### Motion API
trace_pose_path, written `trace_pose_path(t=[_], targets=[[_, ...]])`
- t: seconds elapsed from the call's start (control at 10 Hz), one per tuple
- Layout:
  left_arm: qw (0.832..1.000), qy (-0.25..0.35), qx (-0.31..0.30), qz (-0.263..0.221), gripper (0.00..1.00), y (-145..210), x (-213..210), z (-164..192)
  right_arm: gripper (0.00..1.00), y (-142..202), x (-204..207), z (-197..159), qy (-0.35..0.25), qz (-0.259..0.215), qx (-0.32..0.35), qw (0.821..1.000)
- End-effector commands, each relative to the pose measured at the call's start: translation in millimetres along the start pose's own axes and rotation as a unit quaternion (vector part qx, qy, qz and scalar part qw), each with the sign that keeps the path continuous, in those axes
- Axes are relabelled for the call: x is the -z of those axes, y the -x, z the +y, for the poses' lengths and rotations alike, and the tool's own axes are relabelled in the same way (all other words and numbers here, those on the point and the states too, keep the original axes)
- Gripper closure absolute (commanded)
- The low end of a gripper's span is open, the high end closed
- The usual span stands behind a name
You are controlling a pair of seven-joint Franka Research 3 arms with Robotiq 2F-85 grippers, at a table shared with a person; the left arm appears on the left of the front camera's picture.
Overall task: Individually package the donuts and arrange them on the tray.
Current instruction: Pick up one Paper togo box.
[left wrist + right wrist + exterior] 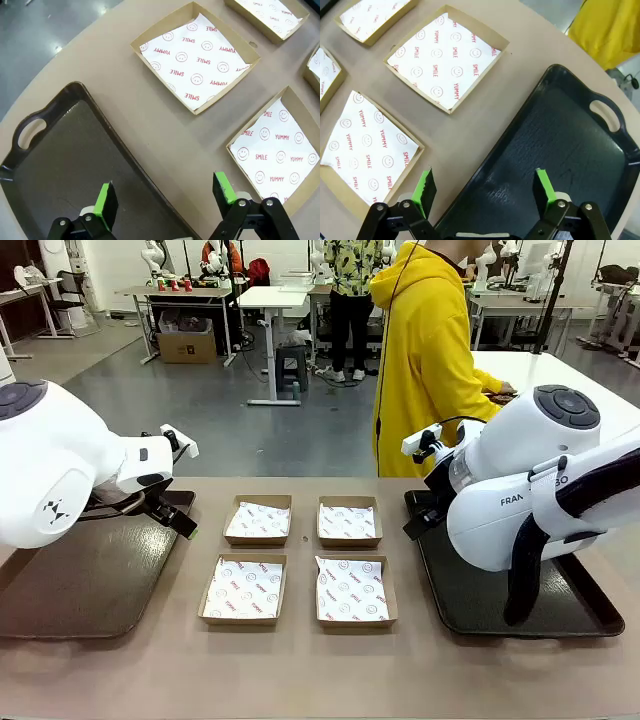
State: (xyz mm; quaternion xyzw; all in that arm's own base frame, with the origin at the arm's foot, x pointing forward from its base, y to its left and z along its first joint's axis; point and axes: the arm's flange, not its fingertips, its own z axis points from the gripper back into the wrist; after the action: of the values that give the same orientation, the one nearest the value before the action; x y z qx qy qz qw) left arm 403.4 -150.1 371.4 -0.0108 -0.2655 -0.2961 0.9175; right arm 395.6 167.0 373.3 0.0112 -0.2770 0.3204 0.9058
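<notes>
The donuts are out of view. Four paper-lined cardboard boxes lie in a square at mid-table: far left (258,519), far right (349,521), near left (243,589) and near right (354,590). All hold only printed paper. A dark tray (60,590) lies at the left and a black tray (480,610) at the right. My left gripper (164,192) hangs open over the inner edge of the left tray (60,150), with nothing between its green pads. Above the right tray's (560,130) inner edge, my right gripper (484,186) is open too and holds nothing.
A person in a yellow hoodie (425,350) stands at the far side of the table, turned toward a white table (560,375) at the right. Bare tabletop runs between the boxes and along the near edge.
</notes>
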Motion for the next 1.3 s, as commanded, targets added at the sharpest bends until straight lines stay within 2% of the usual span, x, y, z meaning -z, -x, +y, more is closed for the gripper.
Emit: trace_pose_path(t=[0.0,1.2], targets=[[1.0,0.0,0.0,0.0,0.0,0.0,0.0,-0.1,0.0,0.0,0.0,0.0,0.0,0.0,0.0,1.0],[1.0,0.0,0.0,0.0,0.0,0.0,0.0,-0.1,0.0,0.0,0.0,0.0,0.0,0.0,0.0,1.0]])
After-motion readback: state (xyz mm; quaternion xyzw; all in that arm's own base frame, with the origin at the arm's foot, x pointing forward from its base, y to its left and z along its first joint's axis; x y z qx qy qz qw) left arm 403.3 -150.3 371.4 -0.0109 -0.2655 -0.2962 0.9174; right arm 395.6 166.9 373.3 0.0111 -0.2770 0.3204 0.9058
